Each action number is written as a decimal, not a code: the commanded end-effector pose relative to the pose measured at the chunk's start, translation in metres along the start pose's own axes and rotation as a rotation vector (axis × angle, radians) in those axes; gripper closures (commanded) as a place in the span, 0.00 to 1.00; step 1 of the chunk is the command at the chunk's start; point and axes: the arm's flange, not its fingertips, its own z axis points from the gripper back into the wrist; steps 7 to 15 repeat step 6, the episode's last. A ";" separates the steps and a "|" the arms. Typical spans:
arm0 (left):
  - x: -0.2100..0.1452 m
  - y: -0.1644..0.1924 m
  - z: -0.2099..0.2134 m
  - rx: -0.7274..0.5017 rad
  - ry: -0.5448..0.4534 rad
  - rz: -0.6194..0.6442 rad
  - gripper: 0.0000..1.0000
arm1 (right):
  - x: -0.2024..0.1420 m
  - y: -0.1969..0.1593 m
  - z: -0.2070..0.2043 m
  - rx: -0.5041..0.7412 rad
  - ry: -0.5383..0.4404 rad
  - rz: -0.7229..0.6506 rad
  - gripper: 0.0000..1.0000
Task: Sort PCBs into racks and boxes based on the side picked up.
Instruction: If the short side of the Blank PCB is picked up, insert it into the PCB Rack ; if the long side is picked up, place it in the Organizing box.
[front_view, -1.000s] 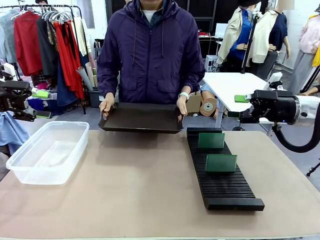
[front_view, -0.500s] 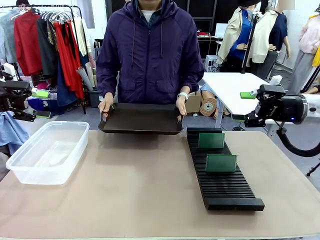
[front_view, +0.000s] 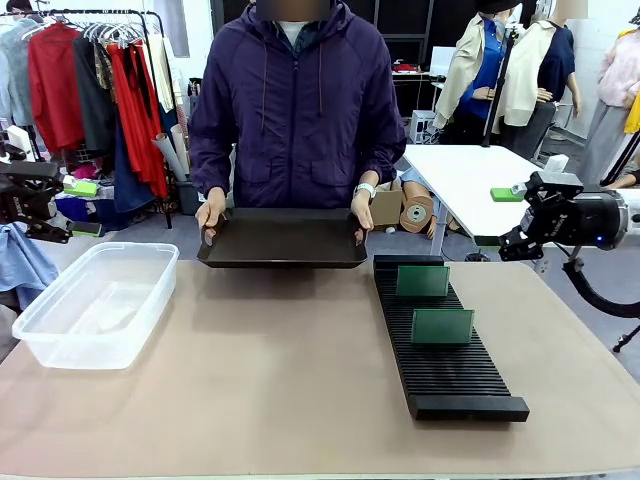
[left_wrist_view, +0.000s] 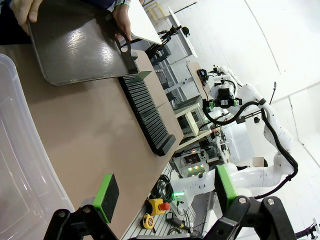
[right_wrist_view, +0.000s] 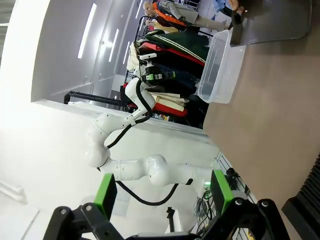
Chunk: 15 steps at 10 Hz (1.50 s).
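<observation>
The right arm's fingers (right_wrist_view: 162, 192) stand wide apart with nothing between them, up at the far right beside the worktop (front_view: 270, 370), and the left arm's fingers (left_wrist_view: 165, 192) are wide apart and empty too, up at the far left. Two green PCBs (front_view: 422, 281) stand upright in the far slots of the long black rack (front_view: 440, 360) on the right side of the worktop, and the clear box (front_view: 95, 300) sits on the left side. At the far edge a person holds a flat dark tray (front_view: 283, 238) with a hand (front_view: 211, 212) on each end.
</observation>
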 end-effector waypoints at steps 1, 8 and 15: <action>0.000 -0.002 0.001 -0.001 -0.001 0.006 0.00 | 0.000 0.000 -0.002 0.005 -0.016 0.001 0.00; 0.000 -0.002 0.001 -0.001 -0.001 0.006 0.00 | 0.000 0.000 -0.002 0.005 -0.016 0.001 0.00; 0.000 -0.002 0.001 -0.001 -0.001 0.006 0.00 | 0.000 0.000 -0.002 0.005 -0.016 0.001 0.00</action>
